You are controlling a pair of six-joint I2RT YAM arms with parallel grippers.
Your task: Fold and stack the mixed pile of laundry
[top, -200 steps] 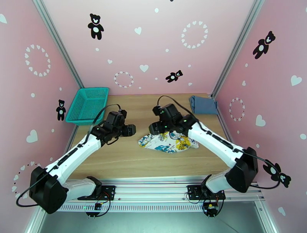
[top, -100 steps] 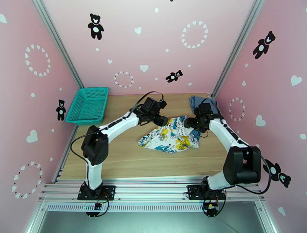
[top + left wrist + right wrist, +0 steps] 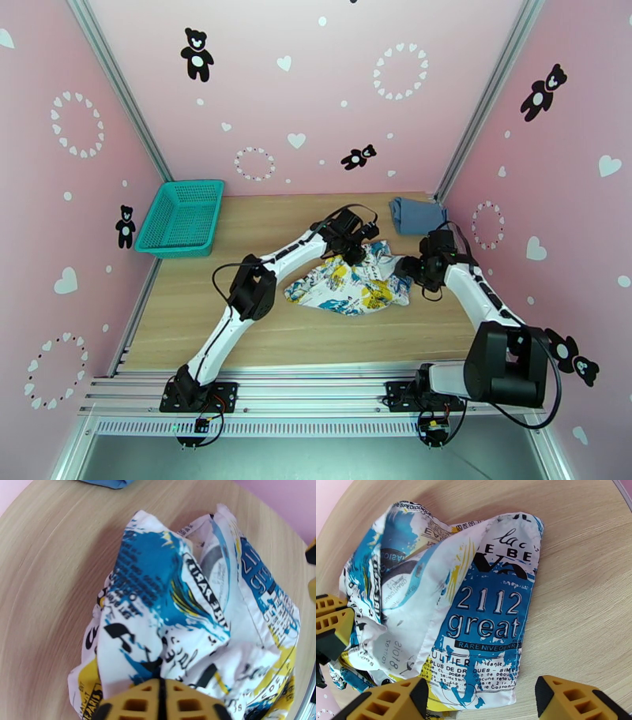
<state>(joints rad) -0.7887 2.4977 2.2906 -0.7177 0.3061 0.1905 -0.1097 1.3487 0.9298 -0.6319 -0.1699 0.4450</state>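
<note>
The white cloth with yellow-and-blue print point(image 3: 351, 286) lies crumpled in the middle of the wooden table. My left gripper point(image 3: 355, 251) reaches its far edge. In the left wrist view its yellow fingers point(image 3: 160, 701) are shut, pinching a raised fold of the printed cloth point(image 3: 177, 610). My right gripper point(image 3: 407, 268) hovers at the cloth's right edge. Its fingertips point(image 3: 387, 701) stand wide open over the printed cloth point(image 3: 482, 610), holding nothing. The left gripper's fingers point(image 3: 330, 622) show at that view's left edge. The dusty-blue tank top point(image 3: 417, 215) lies folded at the far right corner.
A teal mesh basket point(image 3: 180, 217) sits at the far left corner of the table point(image 3: 237, 331). Pink walls close in the left, back and right sides. The arm bases stand on the metal rail at the near edge.
My left arm swung from the table's left side over to the printed cloth's far edge and shut on a fold. My right gripper moved off the cloth to its right edge, staying open.
</note>
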